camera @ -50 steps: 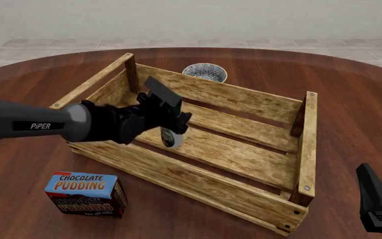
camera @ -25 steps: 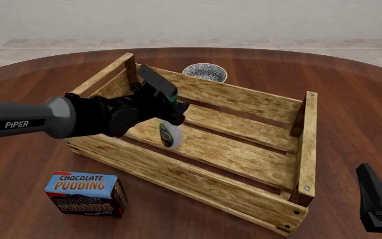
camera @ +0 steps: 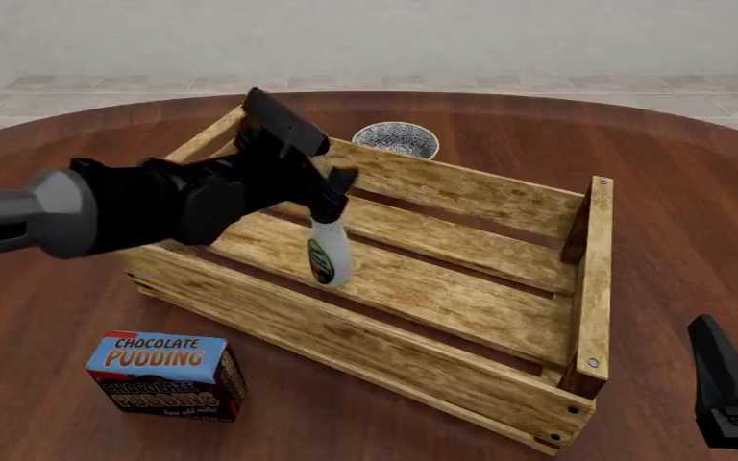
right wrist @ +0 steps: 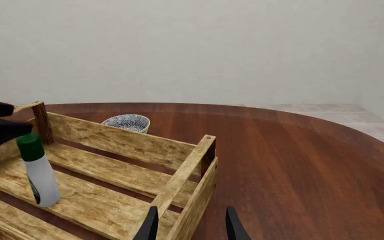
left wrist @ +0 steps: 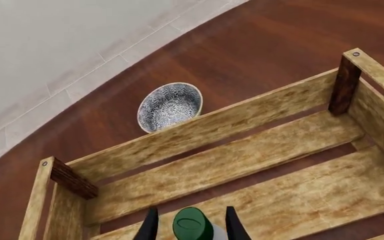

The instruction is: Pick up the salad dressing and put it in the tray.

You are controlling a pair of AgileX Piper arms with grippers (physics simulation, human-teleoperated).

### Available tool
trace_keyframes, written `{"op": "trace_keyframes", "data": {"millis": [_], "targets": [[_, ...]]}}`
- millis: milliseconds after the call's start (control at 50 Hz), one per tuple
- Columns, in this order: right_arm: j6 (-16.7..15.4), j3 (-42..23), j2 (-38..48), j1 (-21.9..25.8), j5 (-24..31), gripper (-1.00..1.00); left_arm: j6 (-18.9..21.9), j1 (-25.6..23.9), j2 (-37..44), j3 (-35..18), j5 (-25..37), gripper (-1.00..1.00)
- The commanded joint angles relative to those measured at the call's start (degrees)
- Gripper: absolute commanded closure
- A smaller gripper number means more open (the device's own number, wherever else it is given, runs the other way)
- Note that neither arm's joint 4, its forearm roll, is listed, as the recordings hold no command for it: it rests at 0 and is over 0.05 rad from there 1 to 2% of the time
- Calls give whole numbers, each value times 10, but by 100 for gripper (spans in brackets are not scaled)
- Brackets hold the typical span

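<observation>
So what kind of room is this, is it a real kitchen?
Probably not real: it looks like a computer-made room. A round dark wooden table stands on a pale tiled floor by a bare plain wall. With the pudding box and bowl, it loosely suggests a dining spot.

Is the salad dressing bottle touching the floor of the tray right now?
Touching. In the right wrist view the salad dressing bottle stands upright, its base on the tray floor slat.
</observation>
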Motion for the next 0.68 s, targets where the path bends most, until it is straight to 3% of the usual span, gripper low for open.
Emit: {"op": "trace_keyframes", "data": {"millis": [20, 520, 680], "targets": [[0, 0, 0, 0, 0, -100, -1, 2, -39, -3, 18, -100], [0, 0, 0, 0, 0, -100, -6, 14, -145, 8, 31, -100], [0, 0, 0, 0, 0, -100, 9, 23, -187, 29, 13, -100]]}}
